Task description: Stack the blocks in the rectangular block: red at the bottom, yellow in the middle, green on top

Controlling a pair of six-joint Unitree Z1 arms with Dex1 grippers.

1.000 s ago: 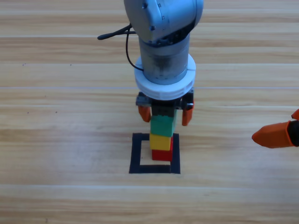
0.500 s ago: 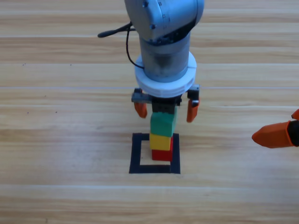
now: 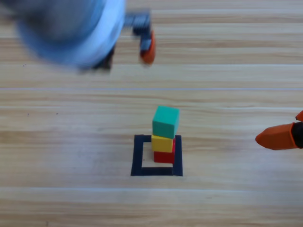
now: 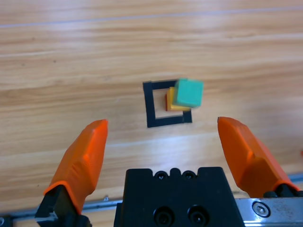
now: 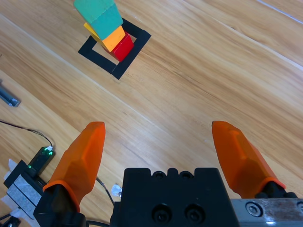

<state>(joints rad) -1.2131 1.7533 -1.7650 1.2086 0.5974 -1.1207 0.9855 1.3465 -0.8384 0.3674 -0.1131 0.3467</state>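
— Left gripper [image 4: 161,142] is up at the far left of the table, jaws spread wide with nothing between them, well clear of the pile.

— And the pile itself?

— In the middle: red cube [image 3: 164,156] on the wood, yellow cube [image 3: 162,143] on it, green cube [image 3: 165,122] on top. All of it inside the black tape square [image 3: 138,156], though crowded toward its right side, the red one touching or just over the right strip. The left part of the square is bare wood.

— Looks done, then. What worries you?

— The green one. From the left wrist view it sits skewed, overhanging the yellow toward the right rather than square on it. I'd guess a knock to the table or an arm sweeping low past it could tip it off, and it would likely roll outside the tape.

— Which arm would do that?

— The right gripper [image 5: 158,142] waits at the right edge, near side, jaws apart and empty, well away. If it swung inward at cube height, that would be the risk. Parked where it is, no trouble.
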